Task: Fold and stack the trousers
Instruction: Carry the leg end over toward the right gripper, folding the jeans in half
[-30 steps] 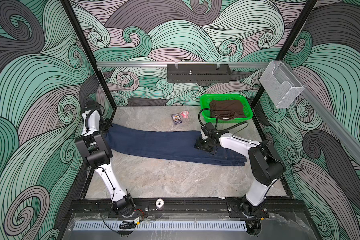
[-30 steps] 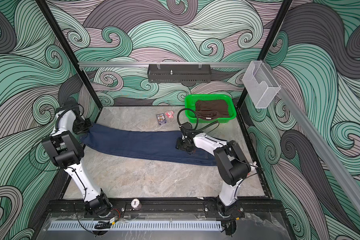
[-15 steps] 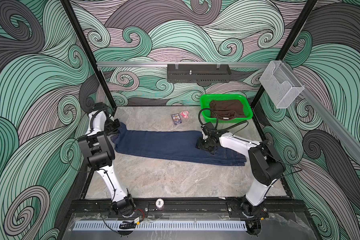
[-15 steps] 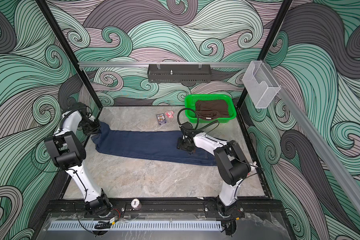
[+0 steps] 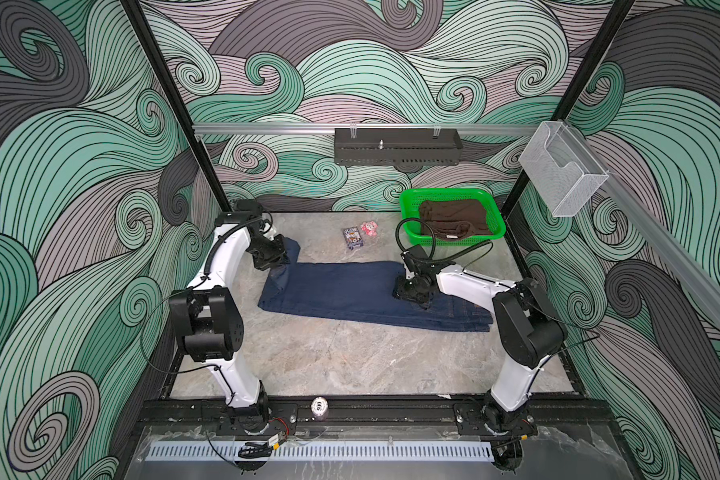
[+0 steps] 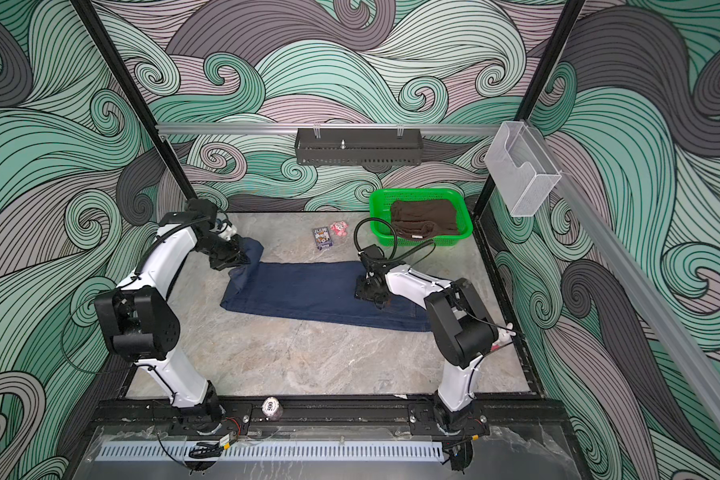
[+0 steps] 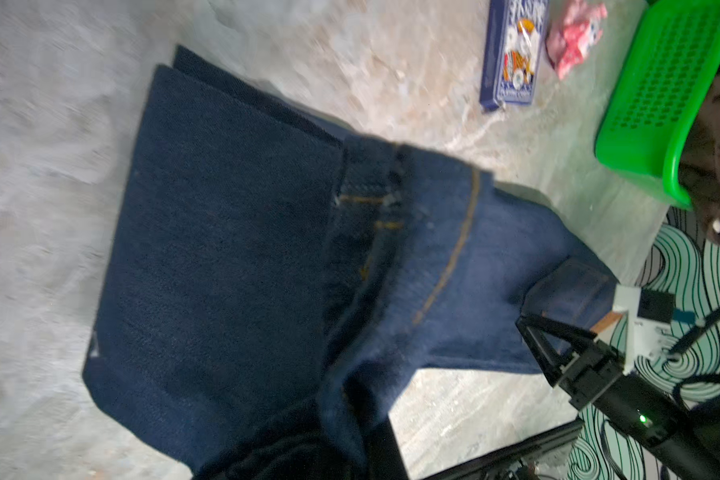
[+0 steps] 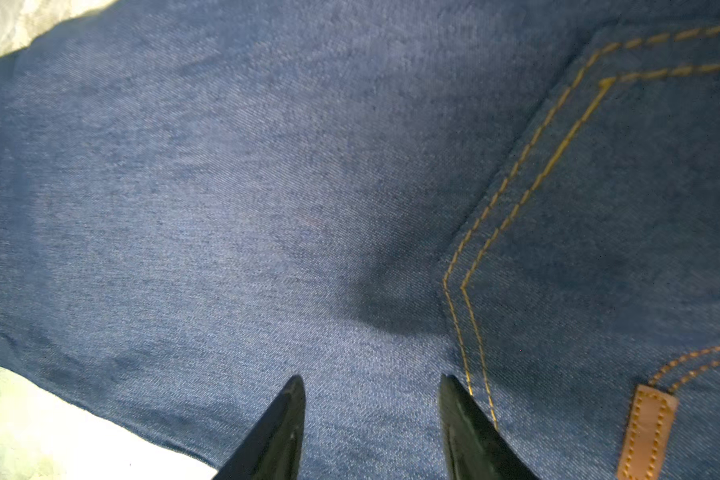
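At the far left of the table (image 5: 350,361), the left jaws are pressed together on the hem end of the trousers (image 5: 350,295), raised off the table. The right jaws, half spread, rest on the seat beside the back pocket (image 8: 599,208). The long axis runs left to right; the fold likely carries the hem toward the waistband.

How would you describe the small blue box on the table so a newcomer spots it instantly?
Start at the green basket in the far right corner of the table. Just left of it, on bare marble beyond the trousers, two small items lie side by side. The blue box is the flat, dark rectangular one with printed artwork, left of the pink toy.
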{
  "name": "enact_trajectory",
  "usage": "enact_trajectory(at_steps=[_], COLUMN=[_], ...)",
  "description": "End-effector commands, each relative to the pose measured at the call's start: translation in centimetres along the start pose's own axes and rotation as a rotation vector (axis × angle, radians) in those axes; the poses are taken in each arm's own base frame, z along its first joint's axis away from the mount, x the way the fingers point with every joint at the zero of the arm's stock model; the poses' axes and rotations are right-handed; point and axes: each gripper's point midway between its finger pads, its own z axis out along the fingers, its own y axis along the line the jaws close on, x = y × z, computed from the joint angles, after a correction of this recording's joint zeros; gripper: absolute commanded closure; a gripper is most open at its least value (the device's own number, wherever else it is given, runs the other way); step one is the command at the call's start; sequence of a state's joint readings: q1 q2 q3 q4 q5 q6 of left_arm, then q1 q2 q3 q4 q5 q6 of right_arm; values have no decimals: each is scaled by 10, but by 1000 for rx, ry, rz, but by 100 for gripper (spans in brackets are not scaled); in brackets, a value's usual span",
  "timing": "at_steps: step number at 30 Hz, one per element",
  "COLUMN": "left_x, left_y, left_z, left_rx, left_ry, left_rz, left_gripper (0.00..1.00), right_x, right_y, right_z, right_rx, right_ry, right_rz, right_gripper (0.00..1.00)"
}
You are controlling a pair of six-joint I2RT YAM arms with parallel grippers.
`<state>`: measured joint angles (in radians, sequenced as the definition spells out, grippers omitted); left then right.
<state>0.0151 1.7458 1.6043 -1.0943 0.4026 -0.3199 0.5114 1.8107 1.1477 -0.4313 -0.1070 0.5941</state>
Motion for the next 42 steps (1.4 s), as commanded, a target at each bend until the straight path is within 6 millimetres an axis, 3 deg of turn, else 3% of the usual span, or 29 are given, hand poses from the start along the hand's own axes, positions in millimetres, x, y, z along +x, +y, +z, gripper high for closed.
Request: enact_trajectory(at_steps=[1, 6, 14, 23, 32, 38, 42], left_x=[17, 31, 31, 42, 55, 55, 52], left_y=[-37, -71, -94, -130, -134, -138, -145], left_z=[2, 29, 66, 97, 135, 143, 140], left_rx=[58, 72, 26, 40, 6, 6, 22], left_ry=[-12, -67, -115, -88, -27, -27, -53], left_rz=[-30, -41, -26, 28, 38, 39, 48], left_gripper=[100, 100, 100, 100, 100, 95, 96], right_x=[-2, -4, -5, -8, -8, -7, -8], right_y=[-7, -15, -26, -33, -33, -35, -34], right_z=[-11, -32, -64, -78, -77, -77, -77], right_rx=[18, 27, 14, 6, -6, -3, -6], right_ry=[-21, -46, -102, -124, -122, -122, -124], right_rz=[2, 13, 29, 44, 54, 57, 59], right_gripper=[47, 47, 47, 47, 47, 47, 47])
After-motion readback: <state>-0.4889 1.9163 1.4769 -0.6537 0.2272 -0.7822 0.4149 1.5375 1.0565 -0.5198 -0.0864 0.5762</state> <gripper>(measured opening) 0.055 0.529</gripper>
